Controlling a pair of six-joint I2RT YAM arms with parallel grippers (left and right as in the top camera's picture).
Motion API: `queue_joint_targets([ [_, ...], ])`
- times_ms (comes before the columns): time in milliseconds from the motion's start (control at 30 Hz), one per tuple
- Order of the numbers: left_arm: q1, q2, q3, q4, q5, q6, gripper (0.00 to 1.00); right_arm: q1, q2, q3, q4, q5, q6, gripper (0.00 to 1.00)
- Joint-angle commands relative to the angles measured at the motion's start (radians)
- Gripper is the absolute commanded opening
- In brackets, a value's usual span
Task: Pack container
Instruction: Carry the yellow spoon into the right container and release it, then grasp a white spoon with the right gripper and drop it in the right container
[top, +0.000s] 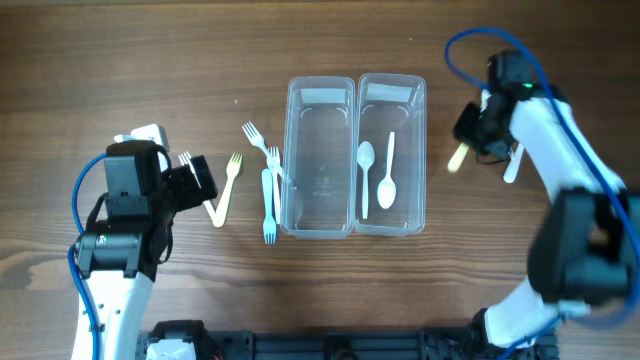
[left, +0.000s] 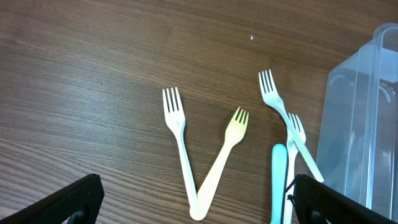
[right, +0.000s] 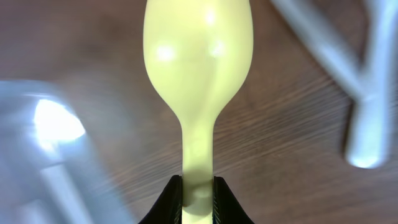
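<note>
In the right wrist view, the yellow spoon (right: 198, 74) loses its bowl tip past the top edge, and its handle end past the bottom edge, below the right claw's fingers. The container (right: 43, 143) there is a blur. So is the white cutlery (right: 367, 93), cut off at right. The left wrist view crops the blue fork (left: 278, 183) at its lower end.

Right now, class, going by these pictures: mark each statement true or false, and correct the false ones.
1. Two white spoons lie in the container's right tub. True.
2. The container's left tub holds a fork. False: it holds no cutlery; the forks lie on the table to its left.
3. The right gripper is shut on a yellow spoon. True.
4. The left gripper grips the yellow fork. False: its fingers stand wide apart, and the yellow fork lies flat on the table.
</note>
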Motion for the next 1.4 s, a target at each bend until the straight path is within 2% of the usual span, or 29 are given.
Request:
queue_joint_targets([
  [0, -0.006, -0.001, 0.021, 0.002, -0.014, 0.016, 1.00, 0.041, -0.195, 0.014, -0.013, -0.062, -0.028, 0.09],
  [67, -0.006, -0.001, 0.021, 0.003, -0.014, 0.016, 1.00, 0.087, -0.256, 0.014, -0.022, -0.099, -0.027, 0.09],
  [167, -0.006, -0.001, 0.021, 0.002, -0.014, 0.016, 1.00, 0.234, -0.295, 0.011, -0.037, -0.094, -0.024, 0.11],
  [333, -0.006, -0.001, 0.021, 0.003, -0.014, 0.016, 1.00, 0.362, -0.180, -0.101, 0.046, -0.079, 0.026, 0.11],
  [467, -0.006, -0.001, 0.021, 0.003, -0.014, 0.016, 1.00, 0.386, -0.064, -0.142, 0.103, -0.079, -0.003, 0.12],
  [633, -0.006, -0.001, 0.021, 0.003, -0.014, 0.016, 1.00, 0.381, -0.150, -0.086, 0.114, -0.062, -0.084, 0.51],
  [667, -0.006, -0.001, 0.021, 0.003, -0.014, 0.016, 1.00, 0.377, -0.177, -0.074, 0.122, -0.051, -0.107, 0.58],
  [700, -0.006, -0.001, 0.021, 0.003, -0.014, 0.016, 1.00, 0.370, -0.201, -0.064, 0.127, -0.033, -0.135, 0.58],
  [800, -0.006, -0.001, 0.021, 0.003, -0.014, 0.016, 1.00, 0.284, -0.269, -0.048, 0.125, 0.148, -0.163, 0.63],
  [900, -0.006, -0.001, 0.021, 0.003, -0.014, 0.016, 1.00, 0.104, -0.269, -0.048, 0.116, 0.129, -0.164, 0.63],
  [1067, -0.006, -0.001, 0.021, 0.003, -0.014, 0.016, 1.00, -0.222, -0.216, -0.049, 0.116, 0.066, -0.157, 0.57],
  [1167, -0.006, -0.001, 0.021, 0.002, -0.014, 0.016, 1.00, -0.287, -0.143, -0.049, 0.155, 0.064, -0.166, 0.57],
  [1267, -0.006, -0.001, 0.021, 0.003, -0.014, 0.016, 1.00, -0.287, -0.044, -0.049, 0.279, -0.153, -0.416, 0.57],
  [1367, -0.006, -0.001, 0.021, 0.003, -0.014, 0.016, 1.00, -0.287, 0.079, -0.049, 0.346, -0.177, -0.472, 0.54],
])
